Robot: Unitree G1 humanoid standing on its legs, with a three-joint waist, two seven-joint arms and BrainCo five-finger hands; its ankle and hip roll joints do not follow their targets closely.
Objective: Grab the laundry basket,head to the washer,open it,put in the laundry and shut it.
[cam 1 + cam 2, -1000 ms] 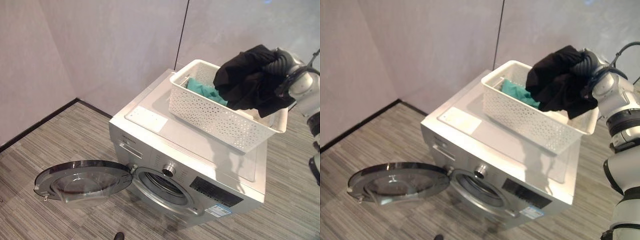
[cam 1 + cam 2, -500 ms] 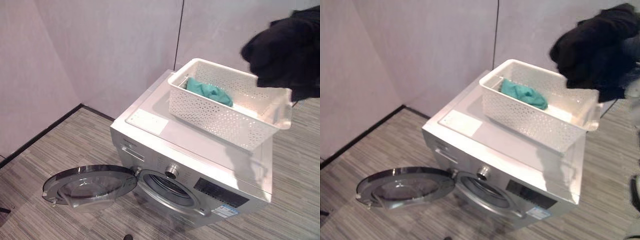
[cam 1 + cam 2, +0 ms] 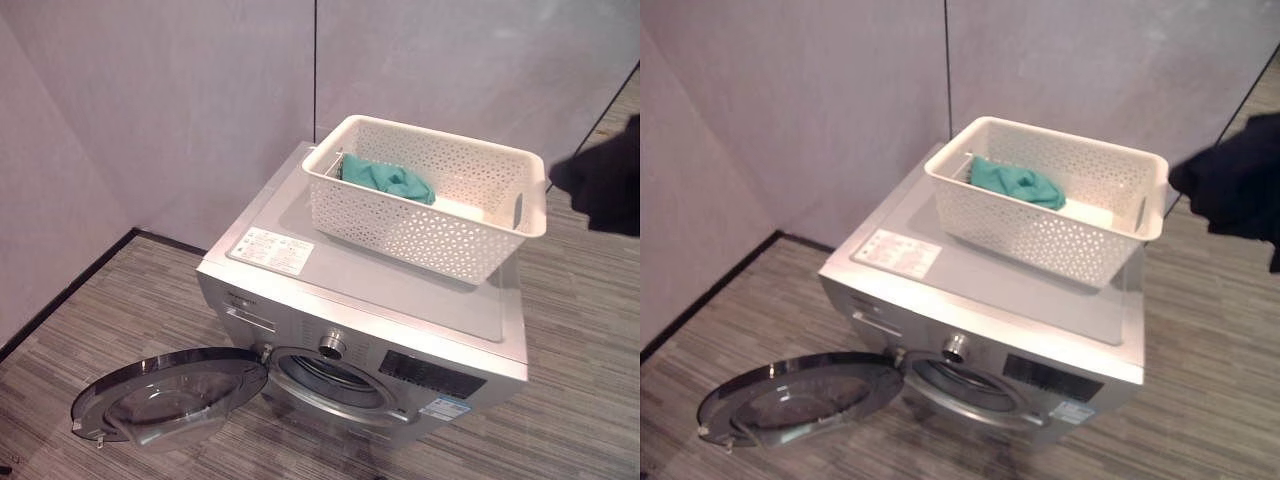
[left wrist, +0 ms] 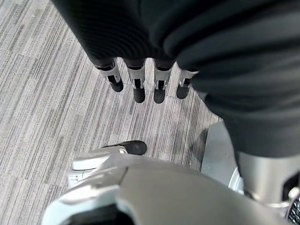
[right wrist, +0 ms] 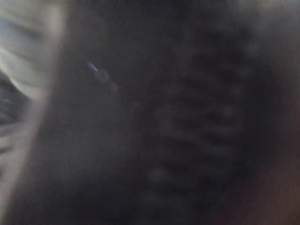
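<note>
We see one white perforated laundry basket [image 3: 430,205] on the washer [image 3: 370,310], toward its back right corner, with one teal garment [image 3: 388,180] inside at the basket's left end. One black garment [image 3: 1238,190] hangs in the air past the basket's right end, apart from it; our right hand is hidden in the cloth, holding it. The washer's round door [image 3: 165,392] lies swung open at the front left, and the drum opening [image 3: 330,378] is unobstructed. Our left hand [image 4: 140,82] hangs relaxed, fingers straight, over the striped floor [image 4: 42,117].
</note>
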